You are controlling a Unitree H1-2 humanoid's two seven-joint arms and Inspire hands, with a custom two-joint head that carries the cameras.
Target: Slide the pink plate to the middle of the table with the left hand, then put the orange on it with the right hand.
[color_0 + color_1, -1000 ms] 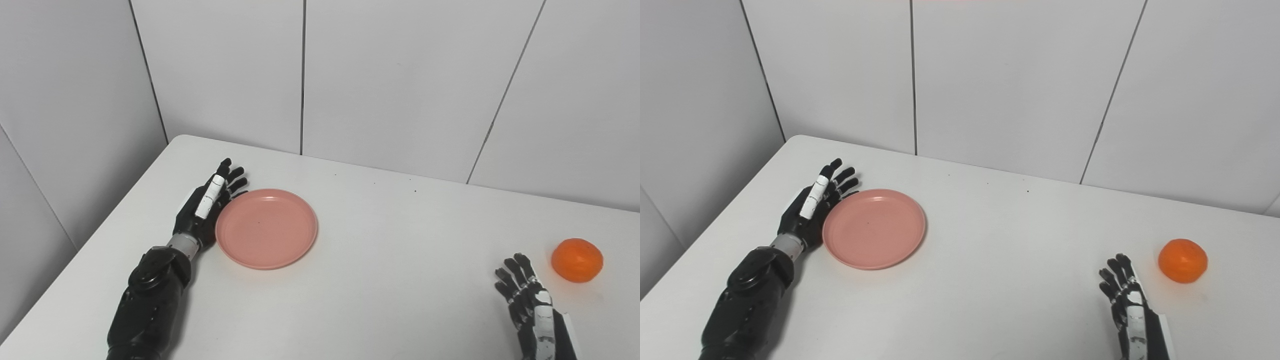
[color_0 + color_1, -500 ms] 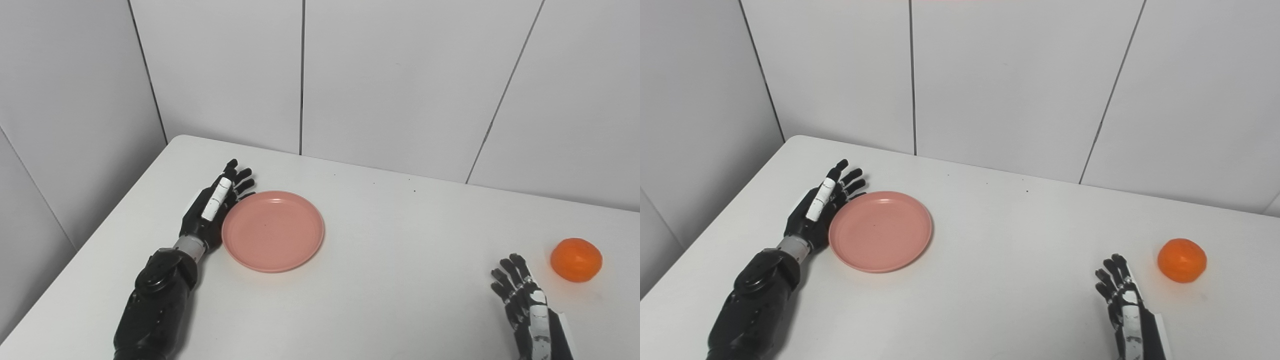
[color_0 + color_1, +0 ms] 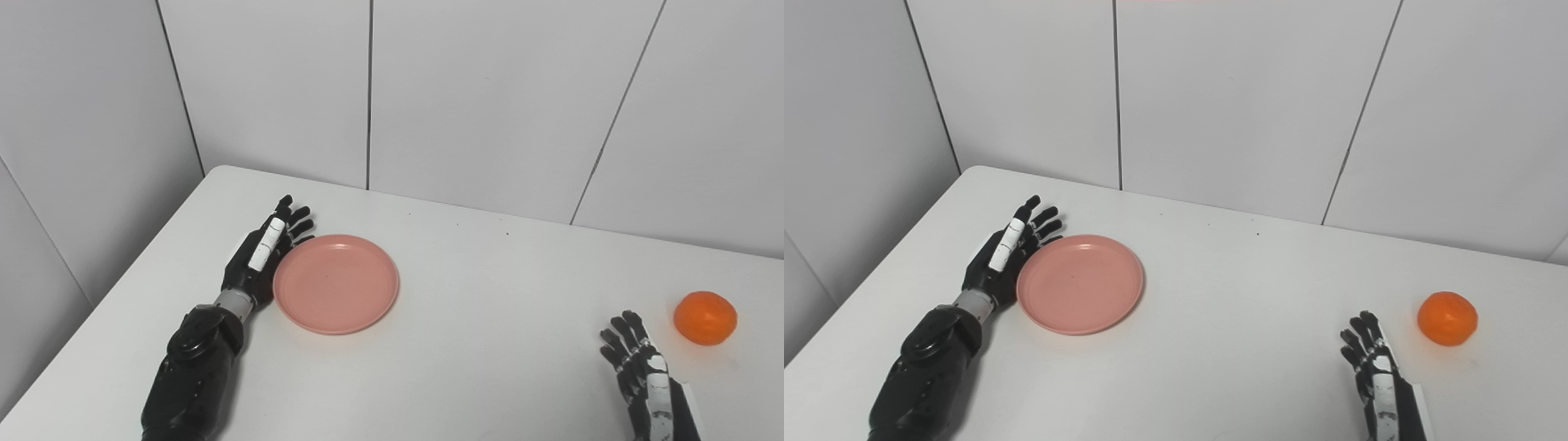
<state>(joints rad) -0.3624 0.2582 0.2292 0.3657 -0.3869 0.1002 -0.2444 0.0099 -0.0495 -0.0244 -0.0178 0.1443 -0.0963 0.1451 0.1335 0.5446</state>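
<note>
On the white tabletop (image 3: 478,343), the left hand (image 3: 260,260), fingers spread and holding nothing, touches the pink plate's (image 3: 335,283) left rim; right hand (image 3: 640,373), open too, rests near the orange (image 3: 705,318).

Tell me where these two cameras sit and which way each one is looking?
Left eye view: on the robot's head, looking down and forward over the white table toward the panelled wall; both arms enter from the bottom, the left hand against the pink plate, the right hand near the orange.
Right eye view: beside the first, a little to its right, facing the same way; everything sits slightly further left in the picture.
Both share the table, plate, orange and both open hands.
</note>
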